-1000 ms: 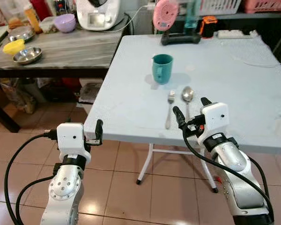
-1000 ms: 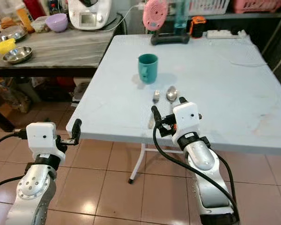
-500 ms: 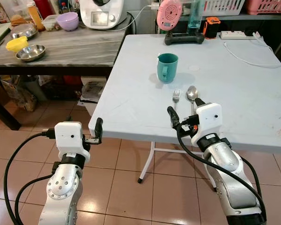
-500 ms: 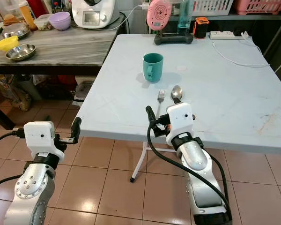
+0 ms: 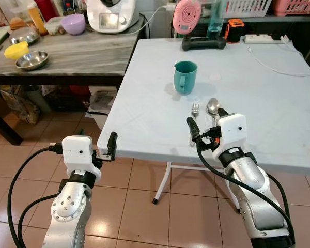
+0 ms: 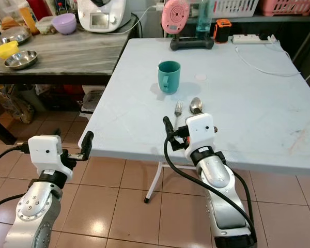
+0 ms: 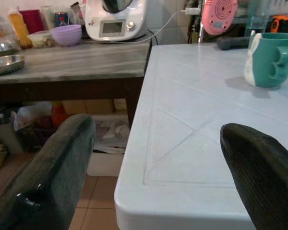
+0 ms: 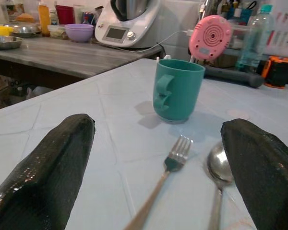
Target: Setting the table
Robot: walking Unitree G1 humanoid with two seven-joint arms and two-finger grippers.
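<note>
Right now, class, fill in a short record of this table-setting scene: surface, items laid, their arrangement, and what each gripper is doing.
surface: pale blue square table
items: teal ceramic mug, metal fork, metal spoon
arrangement: fork and spoon side by side, apart, nearer the robot than the mug
right gripper: fingers open, over the cutlery handles, holding nothing
left gripper: fingers open, at the table's near corner

A pale blue table (image 5: pixel 258 88) is seen standing on a floor of reddish tiles (image 5: pixel 139 206). A teal mug (image 5: pixel 185 77) is set upright towards its middle. A fork (image 5: pixel 195 111) and a spoon (image 5: pixel 213 107) are laid side by side nearer the front edge, close together. At the far edge, a black stand (image 5: pixel 203 42) is placed, and a white cable (image 5: pixel 279 64) is trailed across the far right part.
</note>
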